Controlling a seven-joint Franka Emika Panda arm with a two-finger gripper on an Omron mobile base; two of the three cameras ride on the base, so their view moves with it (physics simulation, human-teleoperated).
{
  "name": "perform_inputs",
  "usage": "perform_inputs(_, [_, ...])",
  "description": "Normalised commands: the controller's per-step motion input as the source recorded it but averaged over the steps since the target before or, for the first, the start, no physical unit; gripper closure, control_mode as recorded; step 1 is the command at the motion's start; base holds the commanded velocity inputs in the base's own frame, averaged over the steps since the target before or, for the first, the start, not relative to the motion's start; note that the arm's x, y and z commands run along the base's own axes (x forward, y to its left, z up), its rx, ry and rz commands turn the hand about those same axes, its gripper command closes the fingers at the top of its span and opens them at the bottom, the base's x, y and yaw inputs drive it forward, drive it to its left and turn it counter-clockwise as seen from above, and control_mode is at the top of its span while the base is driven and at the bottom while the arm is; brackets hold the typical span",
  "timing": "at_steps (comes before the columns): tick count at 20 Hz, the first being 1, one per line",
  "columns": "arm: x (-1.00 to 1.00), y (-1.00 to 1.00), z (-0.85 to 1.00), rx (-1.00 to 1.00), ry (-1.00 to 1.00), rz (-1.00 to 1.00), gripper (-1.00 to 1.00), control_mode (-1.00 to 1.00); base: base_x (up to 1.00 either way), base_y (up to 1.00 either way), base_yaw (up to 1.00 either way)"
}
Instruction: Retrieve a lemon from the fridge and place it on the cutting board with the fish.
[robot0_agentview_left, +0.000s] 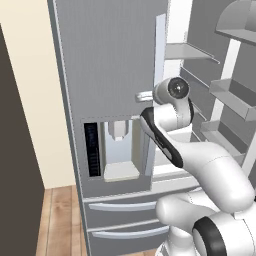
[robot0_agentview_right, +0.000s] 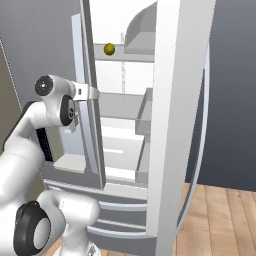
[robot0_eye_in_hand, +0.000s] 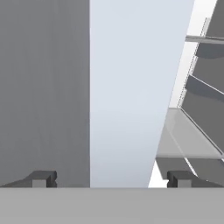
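Observation:
The fridge (robot0_agentview_left: 110, 60) stands before me, its left door with the dispenser panel (robot0_agentview_left: 112, 150) shut and its right door (robot0_agentview_right: 175, 100) swung wide open. The lemon (robot0_agentview_right: 109, 49), small and dull yellow, rests on an upper white shelf inside. My gripper (robot0_agentview_right: 91, 92) is open at the inner edge of the shut left door, well below and left of the lemon. In the hand view the gripper (robot0_eye_in_hand: 113, 179) has its tips either side of the door's pale handle, holding nothing. The gripper (robot0_agentview_left: 144, 96) also shows beside that handle. The cutting board and the fish are out of view.
Two grey drawers (robot0_agentview_left: 120, 205) run along the fridge's bottom. Door bins (robot0_agentview_left: 235, 95) line the open right door. A dark tall panel (robot0_agentview_left: 15, 150) stands at the far left. Wooden floor (robot0_agentview_right: 220, 220) lies to the right of the open door.

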Motion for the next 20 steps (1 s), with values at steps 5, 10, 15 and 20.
perform_inputs(5, [0.19, 0.00, 0.00, 0.00, 0.00, 0.00, 1.00, -1.00, 0.00, 0.00, 0.00])
perform_inputs(10, [0.02, 0.00, 0.00, 0.00, 0.00, 0.00, 1.00, -1.00, 0.00, 0.00, 0.00])
perform_inputs(15, [0.00, 0.00, 0.00, 0.00, 0.00, 0.00, 1.00, -1.00, 0.00, 0.00, 0.00])
perform_inputs(20, [-0.10, 0.03, 0.00, 0.00, 0.00, -0.02, 1.00, -1.00, 0.00, 0.00, 0.00])
